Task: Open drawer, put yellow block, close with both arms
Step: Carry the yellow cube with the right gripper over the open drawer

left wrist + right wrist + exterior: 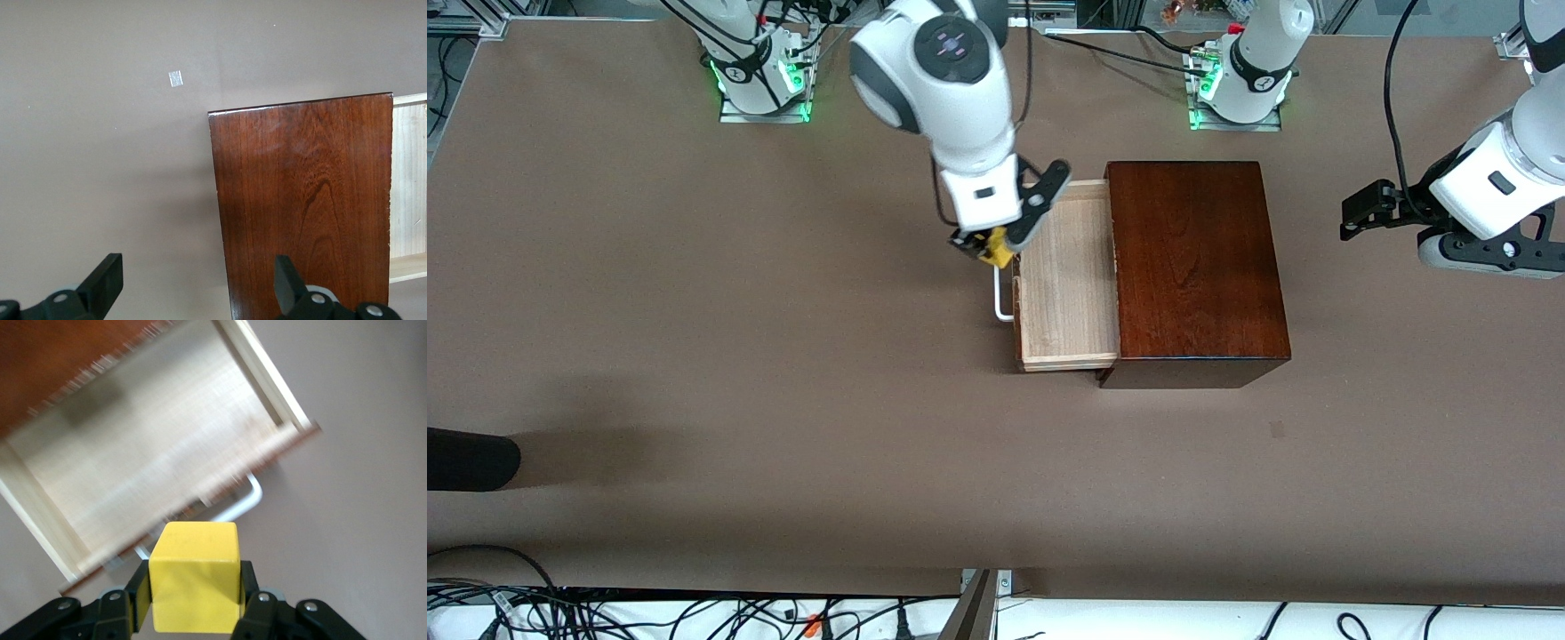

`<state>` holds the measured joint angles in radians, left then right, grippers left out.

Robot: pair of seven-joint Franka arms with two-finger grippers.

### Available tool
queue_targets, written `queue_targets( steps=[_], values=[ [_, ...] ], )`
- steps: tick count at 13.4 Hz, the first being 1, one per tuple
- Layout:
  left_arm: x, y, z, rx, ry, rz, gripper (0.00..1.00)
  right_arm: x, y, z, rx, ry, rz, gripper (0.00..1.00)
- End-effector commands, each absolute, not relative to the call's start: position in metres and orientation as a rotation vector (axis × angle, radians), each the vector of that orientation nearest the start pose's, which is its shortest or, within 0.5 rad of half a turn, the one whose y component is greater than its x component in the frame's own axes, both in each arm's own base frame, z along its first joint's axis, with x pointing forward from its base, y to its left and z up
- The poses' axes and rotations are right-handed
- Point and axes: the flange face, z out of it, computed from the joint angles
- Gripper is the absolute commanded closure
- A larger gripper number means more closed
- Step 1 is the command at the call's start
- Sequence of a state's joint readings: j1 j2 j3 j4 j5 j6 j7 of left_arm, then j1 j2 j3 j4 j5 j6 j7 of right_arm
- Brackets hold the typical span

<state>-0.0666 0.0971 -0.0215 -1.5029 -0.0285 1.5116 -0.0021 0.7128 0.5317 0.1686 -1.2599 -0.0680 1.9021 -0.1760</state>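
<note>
Brown tabletop [694, 356] (matte, bare-looking)

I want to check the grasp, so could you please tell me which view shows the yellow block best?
The right wrist view: the yellow block fills the foreground, clamped in the right hand over the drawer's front edge. The front view shows only a small yellow patch. The left wrist view misses it.

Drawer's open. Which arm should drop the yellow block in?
Right. The right gripper has its jaws shut on the yellow block, over the drawer's handle edge. The left gripper hangs open over bare table at the left arm's end.
</note>
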Motion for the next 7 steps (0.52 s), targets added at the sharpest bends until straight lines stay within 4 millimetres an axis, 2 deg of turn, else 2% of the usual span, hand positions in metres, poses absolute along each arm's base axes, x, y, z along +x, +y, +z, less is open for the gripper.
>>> queue_targets(
  steps=[1, 4, 7],
  values=[
    [0.568, -0.051, 0.602, -3.131, 0.183, 0.111, 0.0, 0.457, 0.585, 0.462, -2.6, -1.676, -0.261, 0.58],
    [0.567, -0.052, 0.603, -3.131, 0.183, 0.111, 0.0, 0.432, 0.611, 0.44, -2.571, -1.795, -0.273, 0.58],
    [0.567, -0.053, 0.605, -3.132, 0.18, 0.111, 0.0, 0.439, 0.621, 0.413, -2.544, -1.923, -0.284, 0.58]
  ],
)
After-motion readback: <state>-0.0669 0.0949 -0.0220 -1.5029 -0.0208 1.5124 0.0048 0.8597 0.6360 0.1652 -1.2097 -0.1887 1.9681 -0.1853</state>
